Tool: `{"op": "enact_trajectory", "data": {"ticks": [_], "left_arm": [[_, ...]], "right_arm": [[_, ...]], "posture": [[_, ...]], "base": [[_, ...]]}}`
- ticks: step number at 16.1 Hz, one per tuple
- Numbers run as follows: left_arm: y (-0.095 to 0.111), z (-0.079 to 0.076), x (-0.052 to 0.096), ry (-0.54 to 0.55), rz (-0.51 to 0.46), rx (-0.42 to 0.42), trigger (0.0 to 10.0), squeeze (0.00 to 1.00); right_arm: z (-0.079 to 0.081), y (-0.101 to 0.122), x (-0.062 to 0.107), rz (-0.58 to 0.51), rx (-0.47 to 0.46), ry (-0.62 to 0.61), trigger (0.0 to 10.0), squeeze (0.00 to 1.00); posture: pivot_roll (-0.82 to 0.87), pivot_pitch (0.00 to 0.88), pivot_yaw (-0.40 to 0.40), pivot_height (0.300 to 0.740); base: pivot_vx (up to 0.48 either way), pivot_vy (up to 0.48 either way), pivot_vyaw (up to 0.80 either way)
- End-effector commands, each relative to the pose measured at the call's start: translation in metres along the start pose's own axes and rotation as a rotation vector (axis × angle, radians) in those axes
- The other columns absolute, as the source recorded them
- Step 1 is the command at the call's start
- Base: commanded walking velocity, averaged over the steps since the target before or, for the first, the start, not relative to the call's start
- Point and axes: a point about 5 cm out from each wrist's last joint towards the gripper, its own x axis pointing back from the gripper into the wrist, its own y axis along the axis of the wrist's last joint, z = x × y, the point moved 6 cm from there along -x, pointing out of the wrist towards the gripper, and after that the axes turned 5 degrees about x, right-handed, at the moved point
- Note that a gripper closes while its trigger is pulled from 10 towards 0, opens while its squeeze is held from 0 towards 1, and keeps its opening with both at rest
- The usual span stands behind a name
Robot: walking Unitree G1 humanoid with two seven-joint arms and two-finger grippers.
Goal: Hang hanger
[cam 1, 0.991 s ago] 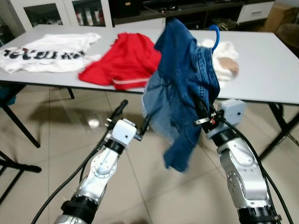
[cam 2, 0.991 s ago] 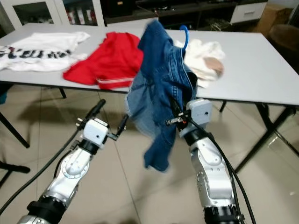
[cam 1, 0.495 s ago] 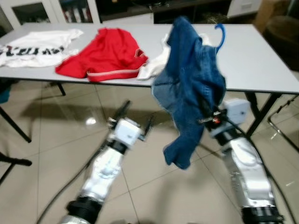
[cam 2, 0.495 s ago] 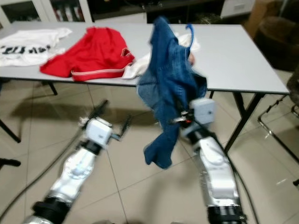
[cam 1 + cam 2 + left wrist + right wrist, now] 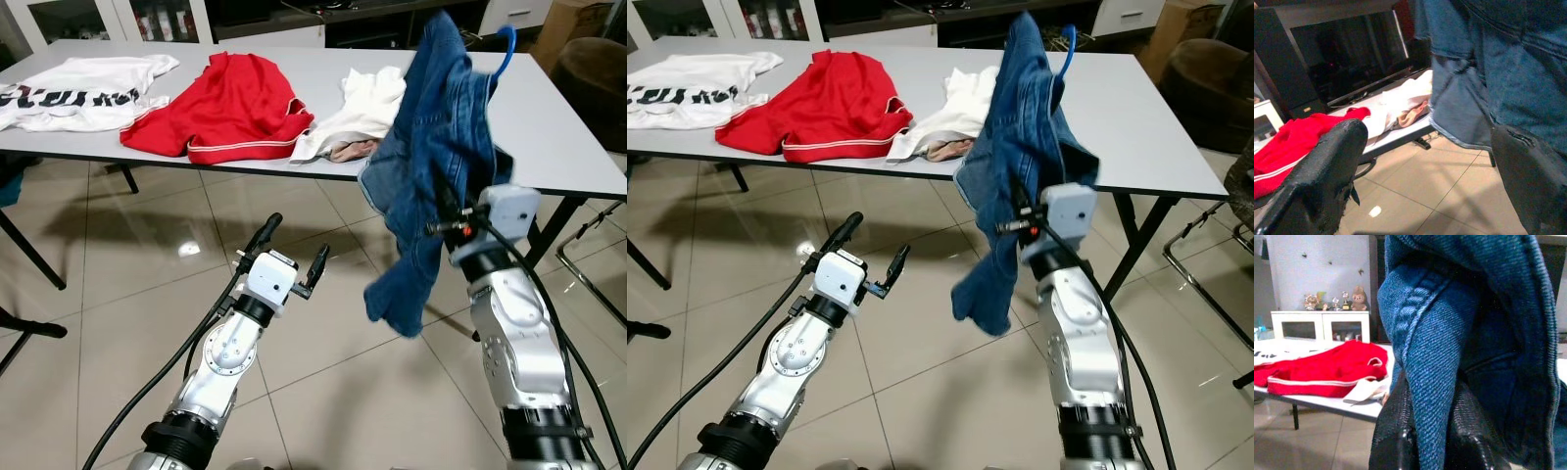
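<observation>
Nearest us, at about seven o'clock, our left gripper [image 5: 292, 249] hangs low over the tiled floor [image 5: 88, 323] with its fingers [image 5: 1327, 161] spread wide and nothing between them. At about four o'clock our right gripper [image 5: 443, 201] is raised in front of the worktop's near edge, its fingers pressed together on a fold of the denim jacket [image 5: 431, 166]; in the right wrist view the cloth runs straight between them.

The jacket drapes on a blue hanger [image 5: 506, 49], whose hook sticks out above the collar at about one o'clock, while a sleeve trails down toward the floor. So the task's thing is up in the air, carried by our right arm, not yet on any rail.

Beyond it, on the grey worktop [image 5: 568, 137], lie a cream garment [image 5: 362, 103] at twelve o'clock, a red shirt [image 5: 230, 103] at eleven and a white printed T-shirt [image 5: 83, 83] at ten.

We judge this the carrying step. The next move calls for finding a rail or hook, none of which we can see here, then lifting the hook over it without letting the jacket slide off.
</observation>
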Motion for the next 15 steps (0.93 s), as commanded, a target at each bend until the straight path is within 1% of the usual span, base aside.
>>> {"op": "enact_trajectory", "data": {"ticks": [1,3,7,10,15], "left_arm": [[0.005,0.002,-0.003,0.002,-0.011,-0.020,10.0,0.00],[0.007,0.001,-0.005,-0.005,-0.020,-0.028,10.0,0.00],[0.008,0.002,-0.006,-0.004,-0.022,-0.034,10.0,0.00],[0.008,0.002,-0.007,-0.004,-0.023,-0.039,10.0,0.00],[0.008,0.003,-0.008,0.000,-0.023,-0.045,10.0,0.00]], "right_arm": [[-0.004,0.017,-0.007,-0.071,0.013,-0.022,10.0,0.00],[-0.005,0.022,-0.014,-0.093,0.011,-0.034,10.0,0.00],[-0.004,0.024,-0.017,-0.105,0.011,-0.034,10.0,0.00],[-0.006,0.027,-0.023,-0.119,0.011,-0.044,10.0,0.00],[-0.005,0.027,-0.026,-0.126,0.011,-0.040,10.0,0.00]], "posture": [[-0.06,0.000,0.048,0.740],[-0.06,0.000,0.050,0.740],[-0.06,0.000,0.049,0.740],[-0.06,0.000,0.049,0.740],[-0.06,0.000,0.048,0.740]], "base": [[0.000,0.000,0.00],[0.336,0.000,0.00],[0.426,0.000,0.00],[0.480,0.000,0.00],[0.480,0.000,0.00]]}}
